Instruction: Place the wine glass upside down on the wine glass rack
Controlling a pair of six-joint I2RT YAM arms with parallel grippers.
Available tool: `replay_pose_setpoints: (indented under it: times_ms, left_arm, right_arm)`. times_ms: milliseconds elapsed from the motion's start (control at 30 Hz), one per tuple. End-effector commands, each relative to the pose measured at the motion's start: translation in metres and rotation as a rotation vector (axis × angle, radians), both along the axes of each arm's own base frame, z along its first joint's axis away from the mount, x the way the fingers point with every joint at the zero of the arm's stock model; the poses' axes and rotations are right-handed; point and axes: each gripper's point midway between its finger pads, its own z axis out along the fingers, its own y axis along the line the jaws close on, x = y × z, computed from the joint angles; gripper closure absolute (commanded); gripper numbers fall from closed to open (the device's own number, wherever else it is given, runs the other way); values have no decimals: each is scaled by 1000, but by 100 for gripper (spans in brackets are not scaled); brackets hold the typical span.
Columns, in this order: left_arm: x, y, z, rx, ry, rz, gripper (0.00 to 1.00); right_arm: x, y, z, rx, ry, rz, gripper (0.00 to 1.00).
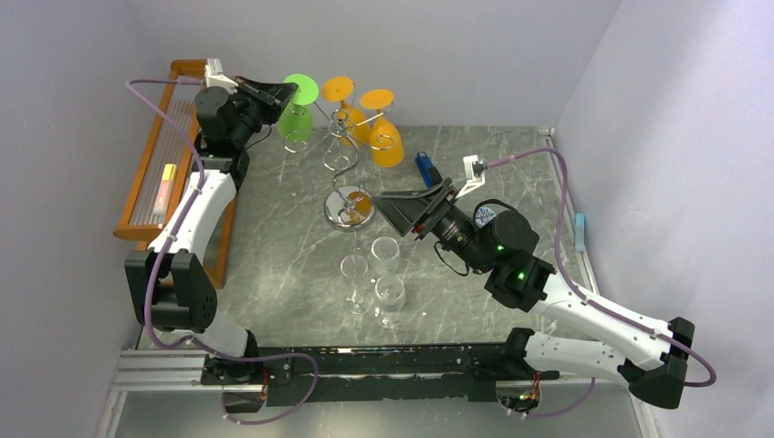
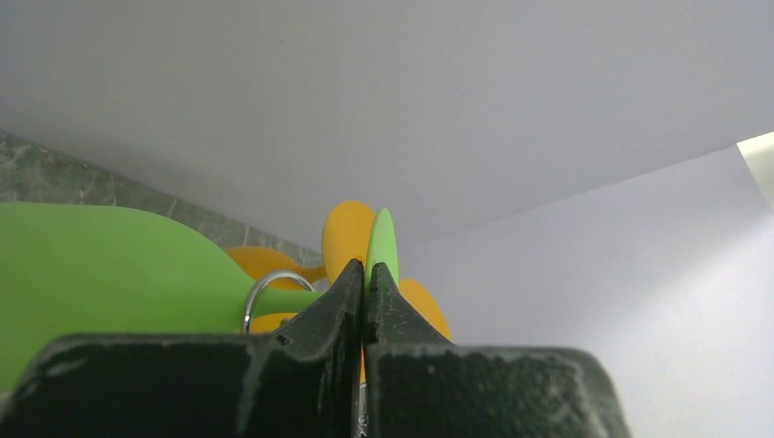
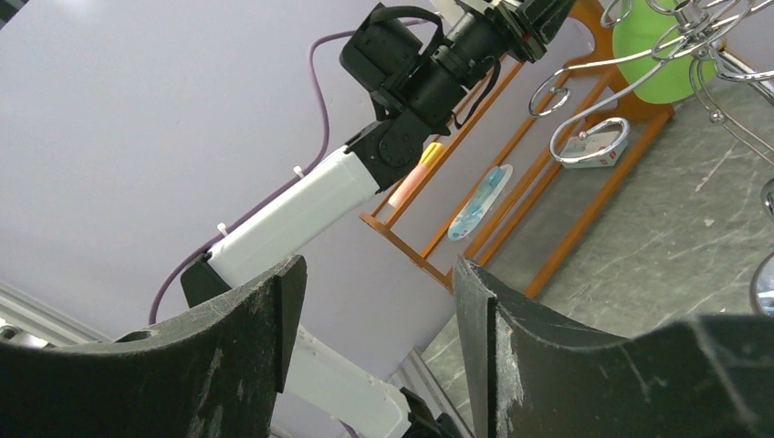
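Wire rack on tabletop. Green glass upside down at rack's left arm, left pincer closed on its foot. Orange glasses hang on rack's right. Clear glasses stand in front of rack's base; right pincer just right of base.

Left arm and right arm: white link shells, black joints, purple cables; green lights on right; right pincer black, scuffed.

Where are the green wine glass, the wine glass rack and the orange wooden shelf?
green wine glass (image 1: 294, 119), top view, on its bowl.
wine glass rack (image 1: 336, 214), top view, on its round mirrored base.
orange wooden shelf (image 1: 187, 67), top view, on its far end bar.
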Motion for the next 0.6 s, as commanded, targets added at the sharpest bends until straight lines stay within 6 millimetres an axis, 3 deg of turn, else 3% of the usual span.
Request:
replay_pose_setpoints:
  times_ms: [0,367,567]
  left_arm:
    - [-4,6,4,-14,-34,-11,95]
    - [-22,17,-15,35,13,13,94]
    - [-21,24,-27,87,57,52,76]
  right_arm:
    - [3,-4,2,4,9,-22,37]
    - [3,-6,-1,6,12,-27,37]
    - [3,-5,-3,4,16,-24,37]
